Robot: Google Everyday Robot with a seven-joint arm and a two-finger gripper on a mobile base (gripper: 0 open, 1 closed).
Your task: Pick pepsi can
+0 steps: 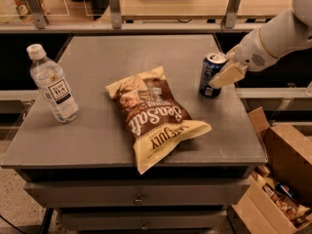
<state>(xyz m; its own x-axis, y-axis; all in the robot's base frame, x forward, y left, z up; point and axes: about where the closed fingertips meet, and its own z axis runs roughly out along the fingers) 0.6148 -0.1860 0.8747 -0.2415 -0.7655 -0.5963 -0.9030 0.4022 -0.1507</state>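
The pepsi can [210,72] is a dark blue can with a silver top. It stands upright near the right edge of the grey table [97,130]. My gripper [225,75] comes in from the right on a white arm [278,35]. It sits right against the can's right side, at about mid-height of the can. Part of the can's right side is hidden behind the gripper.
A brown and cream chip bag [153,113] lies flat in the middle of the table, left of the can. A clear water bottle with a white cap [51,84] stands at the far left. Open cardboard boxes [280,179] sit on the floor to the right.
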